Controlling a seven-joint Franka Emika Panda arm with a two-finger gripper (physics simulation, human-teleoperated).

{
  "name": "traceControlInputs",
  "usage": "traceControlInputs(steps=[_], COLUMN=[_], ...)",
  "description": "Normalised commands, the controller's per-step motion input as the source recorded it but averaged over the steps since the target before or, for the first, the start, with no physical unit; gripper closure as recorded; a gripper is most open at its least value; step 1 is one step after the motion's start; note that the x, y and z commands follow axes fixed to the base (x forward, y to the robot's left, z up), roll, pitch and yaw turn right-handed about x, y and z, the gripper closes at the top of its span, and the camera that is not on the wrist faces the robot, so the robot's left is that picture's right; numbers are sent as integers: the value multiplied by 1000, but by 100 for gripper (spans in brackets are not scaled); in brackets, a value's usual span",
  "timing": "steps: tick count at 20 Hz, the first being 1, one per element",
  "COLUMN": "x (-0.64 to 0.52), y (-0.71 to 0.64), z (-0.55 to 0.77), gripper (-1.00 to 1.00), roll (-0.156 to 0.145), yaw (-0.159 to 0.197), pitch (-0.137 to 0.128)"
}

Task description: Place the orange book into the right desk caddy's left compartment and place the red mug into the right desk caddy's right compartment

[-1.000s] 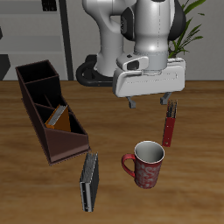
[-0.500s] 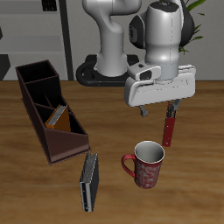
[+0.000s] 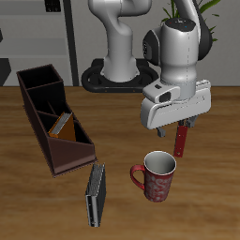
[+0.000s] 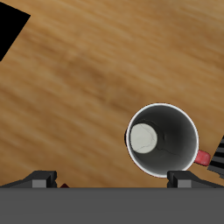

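some bare wood separates red mug (image 3: 157,176) from right desk caddy (image 3: 52,117).

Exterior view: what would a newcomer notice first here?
The gripper hangs above the red mug, which stands upright on the table. The orange book already leans inside the right desk caddy, and a grey-black book lies in front of that caddy.

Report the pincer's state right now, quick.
Pincer: open and empty, above the red mug, not touching it.
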Motion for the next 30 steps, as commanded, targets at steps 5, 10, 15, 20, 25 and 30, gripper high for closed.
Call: traceControlInputs(steps=[5, 10, 15, 20, 25, 30], x=[43, -3, 83, 42, -18, 53], y=[-137, -41, -76, -116, -32, -52], z=[-65, -96, -130, -142, -77, -148], gripper=[-100, -100, -100, -100, -100, -100], roll=[11, 44, 4, -19, 6, -15], yaw=[58, 81, 63, 41, 60, 52], pitch=[14, 7, 31, 33, 6, 25])
